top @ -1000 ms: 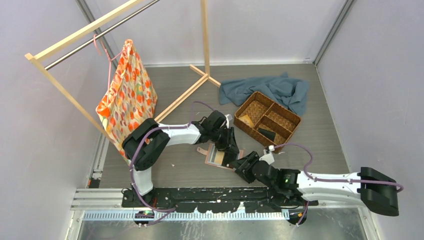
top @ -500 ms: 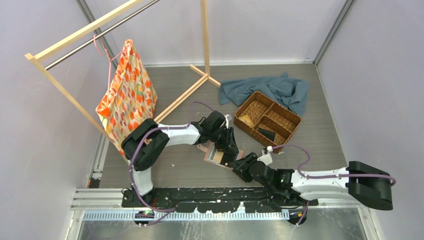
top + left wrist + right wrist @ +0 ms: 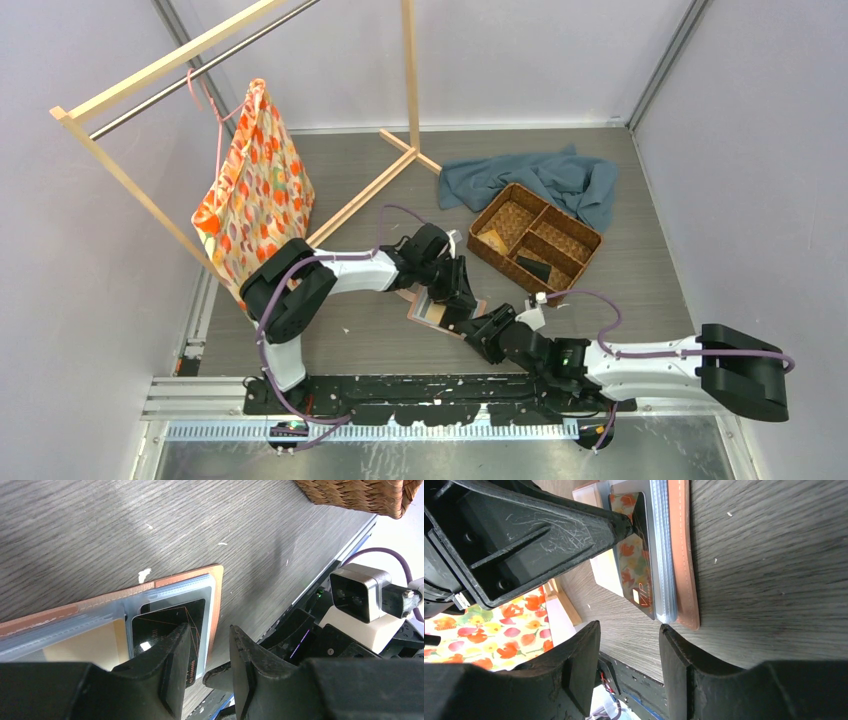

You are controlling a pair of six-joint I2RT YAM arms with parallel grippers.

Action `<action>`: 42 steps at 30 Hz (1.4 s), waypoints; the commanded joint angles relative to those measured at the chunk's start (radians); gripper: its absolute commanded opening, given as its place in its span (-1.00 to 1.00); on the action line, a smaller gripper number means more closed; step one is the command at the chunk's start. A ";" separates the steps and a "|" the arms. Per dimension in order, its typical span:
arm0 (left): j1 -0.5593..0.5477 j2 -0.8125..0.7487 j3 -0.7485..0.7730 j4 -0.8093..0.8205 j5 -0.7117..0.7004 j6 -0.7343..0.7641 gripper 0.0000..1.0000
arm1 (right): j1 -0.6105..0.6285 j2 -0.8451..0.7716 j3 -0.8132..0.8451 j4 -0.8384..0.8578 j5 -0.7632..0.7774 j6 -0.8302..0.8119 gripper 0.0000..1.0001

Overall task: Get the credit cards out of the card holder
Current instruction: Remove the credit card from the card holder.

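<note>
From above you see little of the holder (image 3: 425,311): the left gripper (image 3: 456,312) covers most of it. Your left wrist view crops the basket (image 3: 350,492) at top.

The card holder (image 3: 428,311) is laid open on the bench (image 3: 640,290) at frame centre, with credit cards (image 3: 172,617) tucked inside. The left claw (image 3: 455,298) is set over it, the right claw (image 3: 482,326) just lower right. The basket (image 3: 575,262) is found upper right, a cloth (image 3: 560,178) behind it.

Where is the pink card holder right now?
In the top view, the card holder lies open on the table near the middle, under the left gripper and beside the right gripper, just left of the woven basket.
</note>
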 commanded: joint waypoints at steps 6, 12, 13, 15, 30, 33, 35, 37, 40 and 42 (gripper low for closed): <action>0.015 -0.019 -0.011 0.000 -0.018 0.008 -0.26 | 0.028 0.041 0.048 0.012 0.033 0.004 0.07; 0.018 -0.012 -0.005 0.000 -0.011 0.009 -0.26 | 0.029 0.100 0.046 0.075 0.012 0.012 0.10; 0.018 -0.011 -0.005 0.000 -0.010 0.009 -0.26 | 0.030 0.104 0.043 0.078 0.012 0.017 0.11; 0.019 -0.011 -0.004 0.000 -0.010 0.007 -0.26 | 0.029 0.103 0.033 0.081 0.019 0.027 0.11; 0.019 -0.030 -0.022 -0.002 -0.016 0.001 -0.26 | 0.027 0.048 -0.007 -0.029 0.161 0.042 0.13; 0.019 -0.039 -0.029 -0.003 -0.019 -0.002 -0.27 | 0.017 -0.006 -0.025 -0.082 0.187 0.052 0.14; 0.019 -0.043 -0.032 -0.003 -0.016 -0.003 -0.26 | 0.008 -0.052 -0.033 -0.120 0.202 0.054 0.14; 0.019 -0.045 -0.033 -0.003 -0.014 -0.005 -0.26 | 0.003 -0.103 -0.029 -0.184 0.218 0.049 0.14; 0.019 -0.050 -0.037 -0.005 -0.014 -0.007 -0.26 | -0.003 -0.199 -0.030 -0.298 0.241 0.052 0.14; 0.019 -0.055 -0.040 -0.008 -0.015 -0.007 -0.26 | -0.003 -0.270 -0.024 -0.365 0.239 0.051 0.15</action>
